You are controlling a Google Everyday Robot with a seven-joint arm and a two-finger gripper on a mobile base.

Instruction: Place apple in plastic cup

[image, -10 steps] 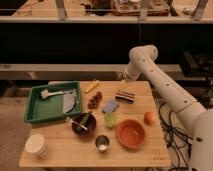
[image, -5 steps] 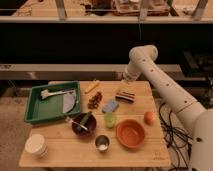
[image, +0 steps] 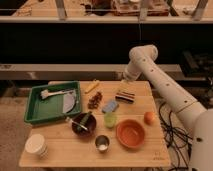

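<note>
The apple [image: 149,117] is small and orange-red and lies on the wooden table near its right edge. The plastic cup [image: 110,120] is small, translucent yellow-green and stands upright mid-table, left of the apple, with the orange bowl [image: 131,133] between and in front of them. My gripper [image: 126,79] hangs at the end of the white arm over the table's back edge, just above a striped block [image: 125,96]. It is well behind both the apple and the cup and holds neither.
A green tray [image: 35,107] with utensils sits at the left. A dark bowl [image: 82,125], a metal cup [image: 102,143], a white cup [image: 37,145], a blue sponge [image: 109,106], a brown cluster [image: 94,100] and a yellow item [image: 91,87] share the table. Cables hang at the right.
</note>
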